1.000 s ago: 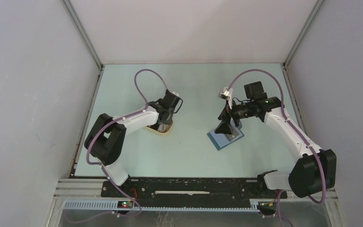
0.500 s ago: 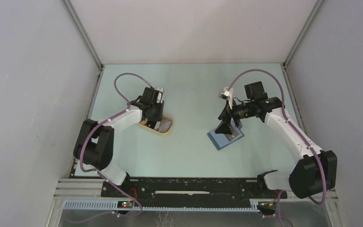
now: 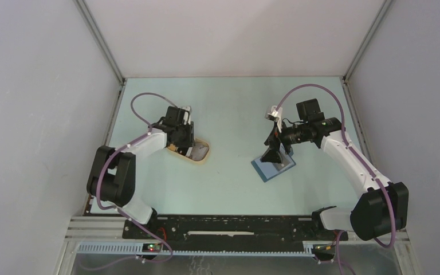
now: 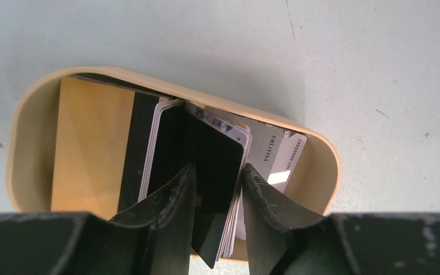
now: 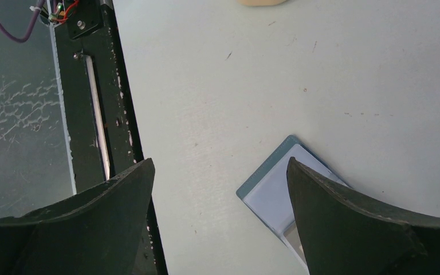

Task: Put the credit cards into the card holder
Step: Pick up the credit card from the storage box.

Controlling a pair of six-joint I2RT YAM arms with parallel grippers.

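Left tool (image 4: 215,189) pinches upright credit cards (image 4: 197,166) inside tan tray (image 4: 321,172); right tool (image 5: 220,189) (spread wide) over card holder (image 5: 275,195).

Robot test cell: plain grey walls (image 3: 28,114); aluminium framing (image 3: 100,43); pale bench (image 3: 235,189); bolted arms (image 3: 349,160)

A pale card (image 4: 275,157) in the tan tray (image 4: 28,114) bears small sideways print, possibly "CHILTINA", beside a number too blurred to read.
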